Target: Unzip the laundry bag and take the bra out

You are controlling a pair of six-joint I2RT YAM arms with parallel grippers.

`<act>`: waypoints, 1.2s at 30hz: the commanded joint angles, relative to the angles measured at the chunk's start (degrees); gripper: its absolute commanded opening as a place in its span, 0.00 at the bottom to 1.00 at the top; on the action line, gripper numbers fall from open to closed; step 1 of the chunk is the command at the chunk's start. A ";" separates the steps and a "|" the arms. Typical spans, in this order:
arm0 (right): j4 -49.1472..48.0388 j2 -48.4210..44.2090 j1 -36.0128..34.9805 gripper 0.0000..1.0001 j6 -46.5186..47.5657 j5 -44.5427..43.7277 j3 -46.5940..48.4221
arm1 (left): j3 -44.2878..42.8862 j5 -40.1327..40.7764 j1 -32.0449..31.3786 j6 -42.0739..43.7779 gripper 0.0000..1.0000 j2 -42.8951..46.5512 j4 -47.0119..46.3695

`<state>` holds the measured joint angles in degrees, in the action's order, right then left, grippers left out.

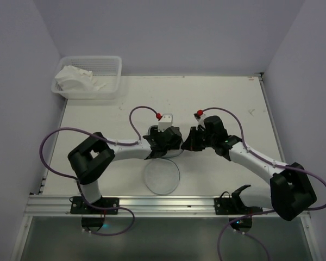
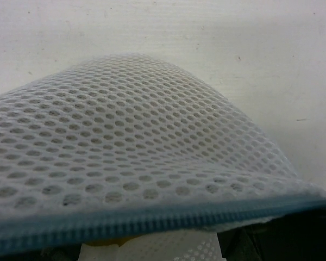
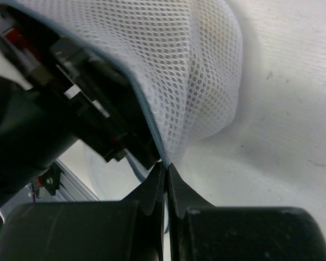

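Top view: the small round white mesh laundry bag (image 1: 161, 176) lies on the surface just nearside of the left fingers (image 1: 163, 143); I cannot tell their grip. Left wrist: its grey-blue zip rim (image 2: 152, 217) runs right at them. Right wrist: the right fingers (image 3: 149, 190) are clenched on the rim's end. Unzipping seems done; next, close the left fingers on the bra and pull it out.

basket (image 1: 106, 65): far-left table (image 1: 223, 103) corner | white cloth (image 1: 76, 80): inside basket, left end
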<state>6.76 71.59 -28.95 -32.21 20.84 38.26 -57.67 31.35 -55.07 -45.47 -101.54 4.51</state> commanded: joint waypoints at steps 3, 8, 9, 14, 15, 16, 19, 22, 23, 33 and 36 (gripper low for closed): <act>-0.70 1.18 -2.95 0.00 -1.10 1.66 2.87 | -3.94 7.06 0.58 -1.37 0.77 -3.66 0.06; -1.14 1.97 -3.22 0.00 -2.42 -0.35 3.57 | -4.47 4.86 0.40 -1.11 0.48 -6.66 0.06; -0.88 2.06 -3.22 0.00 -2.51 -0.97 3.75 | -4.30 4.16 0.40 -1.20 0.27 -6.48 0.14; 2.55 3.55 -2.96 0.00 -1.81 -7.12 6.21 | -0.27 2.14 0.40 2.39 0.00 0.97 -3.36; 3.07 4.16 -2.69 0.00 -1.63 -8.96 6.65 | 0.71 1.00 0.40 2.93 0.00 2.56 -3.72; 3.86 4.34 -2.52 0.00 -1.46 -9.76 7.17 | 1.67 0.21 0.40 3.63 0.00 6.23 -7.12; 5.53 4.87 -1.64 0.00 -0.49 -12.04 8.75 | 6.07 -6.64 0.40 9.78 0.00 12.56 -13.19; 6.94 5.22 -1.46 0.00 1.17 -13.80 10.86 | 8.80 -13.76 0.40 15.14 0.00 16.88 -15.66; 7.99 5.49 -1.37 0.00 1.62 -14.07 11.48 | 10.37 -15.60 0.40 18.11 0.00 17.94 -16.72; 15.55 4.61 -1.28 0.00 4.52 -15.74 19.65 | 8.37 -25.29 0.40 26.75 0.00 15.50 -10.50; 16.70 5.22 -1.28 0.00 4.96 -16.62 21.15 | 7.48 -27.30 0.40 26.23 0.00 13.82 -9.87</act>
<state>21.41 77.62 -30.41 -29.02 6.72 56.21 -47.94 7.66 -54.87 -21.74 -86.89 -7.29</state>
